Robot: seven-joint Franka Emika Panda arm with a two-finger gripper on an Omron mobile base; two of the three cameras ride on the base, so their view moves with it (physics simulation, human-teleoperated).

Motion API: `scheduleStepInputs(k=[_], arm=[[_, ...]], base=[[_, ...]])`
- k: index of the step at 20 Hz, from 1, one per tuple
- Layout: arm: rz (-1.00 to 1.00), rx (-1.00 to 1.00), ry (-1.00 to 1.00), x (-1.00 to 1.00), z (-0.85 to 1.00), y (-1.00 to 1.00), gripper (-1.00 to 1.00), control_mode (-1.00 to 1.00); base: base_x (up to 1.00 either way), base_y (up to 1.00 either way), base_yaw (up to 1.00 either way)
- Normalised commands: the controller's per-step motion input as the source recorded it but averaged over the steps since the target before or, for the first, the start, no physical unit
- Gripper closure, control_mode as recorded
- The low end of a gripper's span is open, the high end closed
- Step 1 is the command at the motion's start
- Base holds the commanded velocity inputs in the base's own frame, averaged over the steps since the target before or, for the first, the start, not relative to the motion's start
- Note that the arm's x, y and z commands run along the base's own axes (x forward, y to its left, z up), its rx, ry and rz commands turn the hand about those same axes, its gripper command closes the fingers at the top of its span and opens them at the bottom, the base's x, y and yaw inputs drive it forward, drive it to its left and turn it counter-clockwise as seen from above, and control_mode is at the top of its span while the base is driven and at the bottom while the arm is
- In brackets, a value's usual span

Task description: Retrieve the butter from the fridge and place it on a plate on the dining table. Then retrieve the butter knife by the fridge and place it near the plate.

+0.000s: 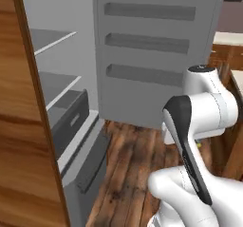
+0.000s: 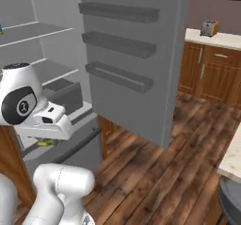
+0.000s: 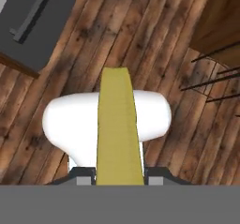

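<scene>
Butter (image 3: 117, 129) clamped in hand (image 3: 119, 174), fridge (image 1: 147, 55) open.

Arm (image 1: 204, 112) is built of rounded, glossy white segments, seen from both base cameras. A black, wedge-shaped band is set along one link, narrowing to a strip toward the lower joint. A flat, dark-rimmed cap is carried on the top of the upper joint. In the right base view a round black disc with a small pale marking is set into a white joint housing; a boxy white hand block is attached beside it.
</scene>
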Motion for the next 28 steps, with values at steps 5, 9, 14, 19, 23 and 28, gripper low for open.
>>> scheduleStepInputs(k=[5, 9, 14, 19, 23, 28], arm=[[0.0, 0.0, 0.0, 0.0, 0.0, 0.0, 1.0, 1.0], [0.0, 0.0, 0.0, 0.0, 0.0, 0.0, 1.0, 1.0], [0.0, 0.0, 0.0, 0.0, 0.0, 0.0, 1.0, 1.0], [0.0, 0.0, 0.0, 0.0, 0.0, 0.0, 1.0, 1.0], [0.0, 0.0, 0.0, 0.0, 0.0, 0.0, 1.0, 1.0], [0.0, 0.0, 0.0, 0.0, 0.0, 0.0, 1.0, 1.0]], base=[[-0.86, 0.23, -0.72], [-0.72, 0.29, -0.65], [0.0, 0.11, -0.36], [0.16, -0.52, 0.01], [0.0, -0.89, 0.12], [0.06, -0.93, 0.08]])
